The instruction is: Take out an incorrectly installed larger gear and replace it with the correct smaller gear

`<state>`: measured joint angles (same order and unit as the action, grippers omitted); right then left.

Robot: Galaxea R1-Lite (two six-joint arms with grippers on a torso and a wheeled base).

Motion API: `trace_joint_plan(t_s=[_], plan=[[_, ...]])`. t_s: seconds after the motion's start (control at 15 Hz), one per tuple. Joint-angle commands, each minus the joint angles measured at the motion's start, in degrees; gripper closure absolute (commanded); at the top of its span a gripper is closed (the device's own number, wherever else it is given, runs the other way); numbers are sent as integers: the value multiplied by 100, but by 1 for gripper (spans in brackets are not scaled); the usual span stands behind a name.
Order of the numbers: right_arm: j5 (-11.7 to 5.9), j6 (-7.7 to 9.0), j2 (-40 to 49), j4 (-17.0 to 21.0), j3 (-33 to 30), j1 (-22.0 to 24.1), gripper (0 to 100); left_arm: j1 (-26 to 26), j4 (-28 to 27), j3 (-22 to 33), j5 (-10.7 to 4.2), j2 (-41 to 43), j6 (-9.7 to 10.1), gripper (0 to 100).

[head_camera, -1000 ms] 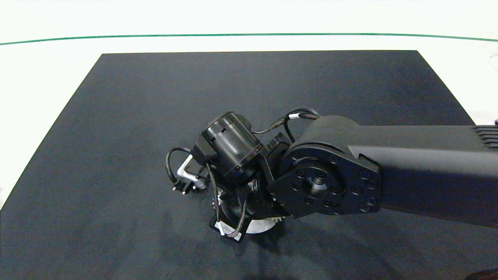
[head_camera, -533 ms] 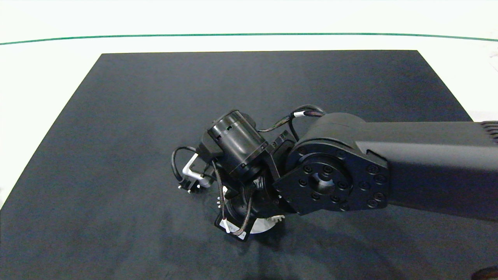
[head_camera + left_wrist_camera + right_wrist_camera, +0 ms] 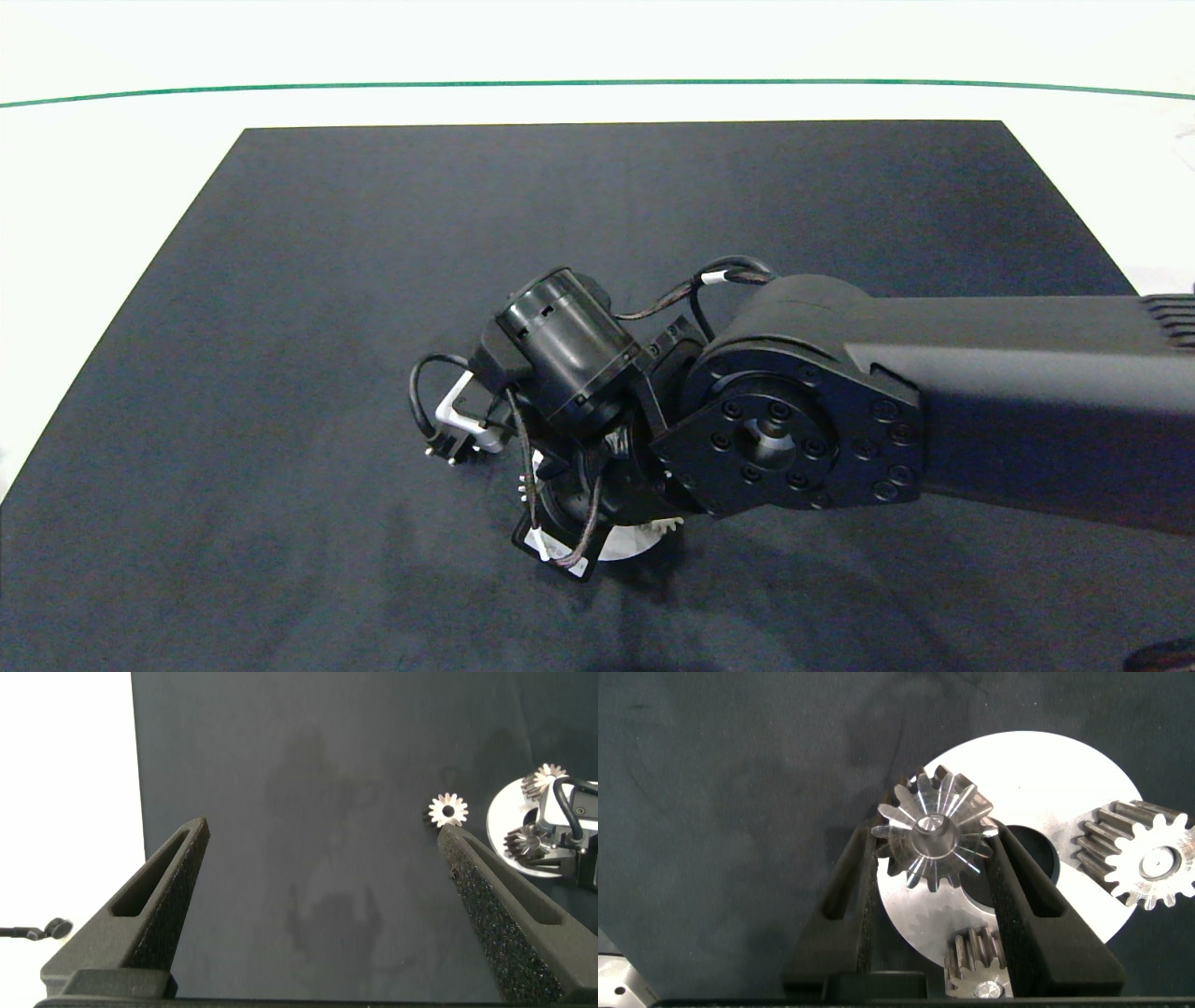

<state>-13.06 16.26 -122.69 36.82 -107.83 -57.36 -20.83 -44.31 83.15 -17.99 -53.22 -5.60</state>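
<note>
In the right wrist view my right gripper (image 3: 931,831) is shut on the larger gear (image 3: 920,863), a silver gear with many teeth, one finger against each side. The gear hangs over the edge of a round silver plate (image 3: 1064,775), beside the plate's dark centre hole (image 3: 1035,855). The smaller, star-like gear (image 3: 448,810) lies flat on the dark mat just off the plate (image 3: 507,812). My left gripper (image 3: 322,831) stands open over bare mat with nothing between its fingers. In the head view the right arm (image 3: 775,439) hides most of the gears; only the plate's rim (image 3: 627,547) and a few gear teeth show.
Two gears with pale centres (image 3: 1142,856) (image 3: 975,969) sit on the plate. A black mat (image 3: 373,233) covers the table, with white surface (image 3: 93,168) around it and a green line (image 3: 597,83) at the far side. The left arm is out of the head view.
The right arm shifted a little to the right and then slightly back; its wrist stays over the plate.
</note>
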Motion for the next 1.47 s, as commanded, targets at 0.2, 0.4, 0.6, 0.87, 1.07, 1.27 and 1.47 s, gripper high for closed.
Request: trace_joint_plan(t_s=[0.2, 0.4, 0.6, 0.87, 1.07, 1.27, 1.47], plan=[[-4, 17, -27, 19, -2, -4, 75, 0, -25, -1, -11, -4, -3, 0], [-4, 17, -18, 19, 7, -4, 75, 0, -25, -1, -11, -4, -3, 0], [-13, 17, -10, 19, 51, -4, 0, 9, -16, -1, -11, -4, -3, 0], [-22, 26, 17, 19, 77, -4, 0, 0, -25, -1, -11, -4, -3, 0], [-13, 17, 140, 19, 95, -4, 0, 9, -16, -1, -11, -13, -3, 0], [-13, -35, 1159, -131, 763, 111, 0, 18, -7, 8, -11, -13, 6, 0], [-531, -396, 2390, -359, 1827, 497, 0, 62, 186, -229, -20, 146, -91, 0]])
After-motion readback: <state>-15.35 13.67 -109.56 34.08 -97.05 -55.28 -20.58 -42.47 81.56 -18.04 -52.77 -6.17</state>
